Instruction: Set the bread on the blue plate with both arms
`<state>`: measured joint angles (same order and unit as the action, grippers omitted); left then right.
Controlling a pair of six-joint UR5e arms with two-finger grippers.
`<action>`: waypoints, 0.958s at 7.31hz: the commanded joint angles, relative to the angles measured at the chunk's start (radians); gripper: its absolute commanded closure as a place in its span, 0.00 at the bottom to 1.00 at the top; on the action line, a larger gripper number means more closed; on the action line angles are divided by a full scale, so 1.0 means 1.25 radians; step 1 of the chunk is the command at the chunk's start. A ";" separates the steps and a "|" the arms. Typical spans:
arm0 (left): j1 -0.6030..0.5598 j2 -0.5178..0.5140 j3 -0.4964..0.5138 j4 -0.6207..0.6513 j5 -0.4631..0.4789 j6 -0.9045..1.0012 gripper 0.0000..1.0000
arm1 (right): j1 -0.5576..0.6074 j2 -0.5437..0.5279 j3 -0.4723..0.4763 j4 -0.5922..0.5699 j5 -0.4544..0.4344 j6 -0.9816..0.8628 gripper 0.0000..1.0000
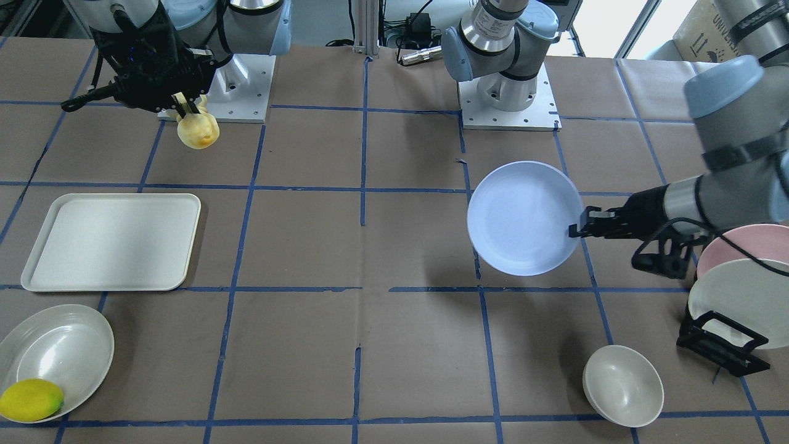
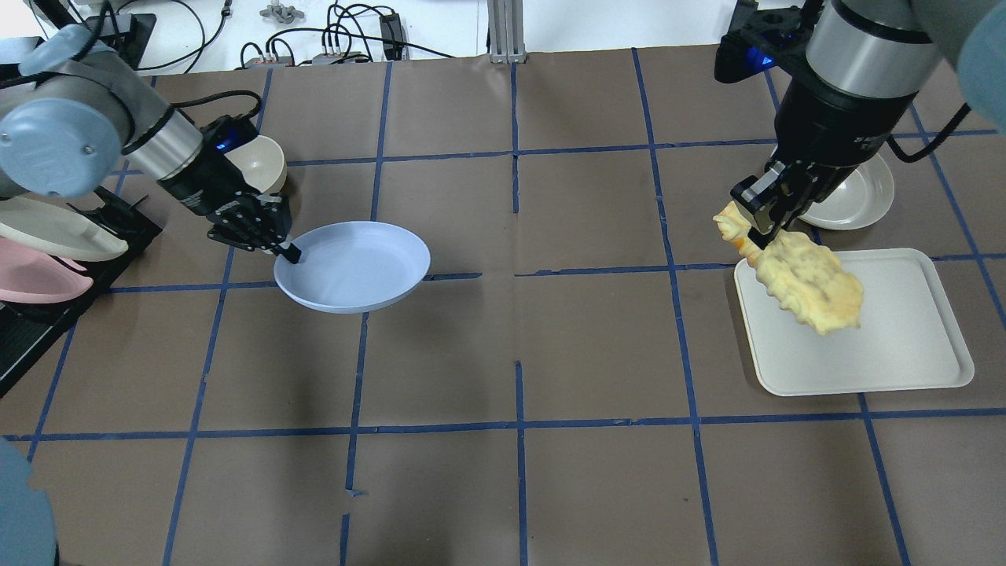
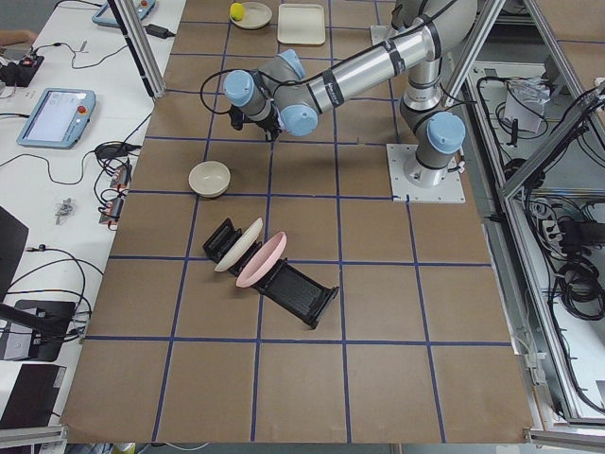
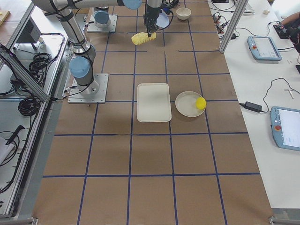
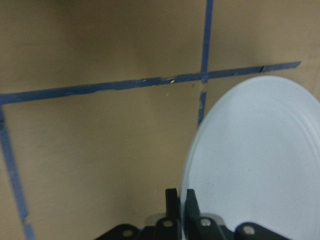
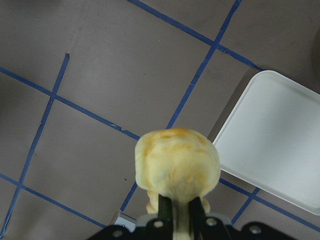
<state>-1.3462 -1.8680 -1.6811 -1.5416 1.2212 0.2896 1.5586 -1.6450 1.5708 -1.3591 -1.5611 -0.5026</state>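
My left gripper point(image 2: 289, 251) is shut on the rim of the pale blue plate point(image 2: 354, 266) and holds it tilted above the table; it also shows in the front view point(image 1: 576, 227) and the left wrist view point(image 5: 181, 199), with the plate point(image 1: 524, 217) point(image 5: 255, 160) beside it. My right gripper point(image 2: 758, 228) is shut on one end of the pale-yellow bumpy bread point(image 2: 805, 283) and holds it in the air beside the white tray. The bread hangs below the fingers in the front view point(image 1: 197, 131) and the right wrist view point(image 6: 176, 161).
A white tray point(image 2: 904, 338) lies to the side of the bread. A white plate point(image 1: 55, 354) holds a lemon point(image 1: 31, 399). A small bowl point(image 1: 622, 385) and a black rack point(image 1: 721, 345) with a pink plate point(image 1: 739, 240) and a white plate point(image 1: 739, 296) stand by the left arm.
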 commanded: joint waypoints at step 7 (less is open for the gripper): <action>-0.220 -0.091 -0.097 0.337 -0.054 -0.298 0.67 | -0.001 0.000 0.000 0.001 -0.004 -0.003 0.78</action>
<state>-1.6055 -1.9944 -1.7596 -1.1721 1.1380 -0.0691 1.5572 -1.6444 1.5708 -1.3576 -1.5660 -0.5060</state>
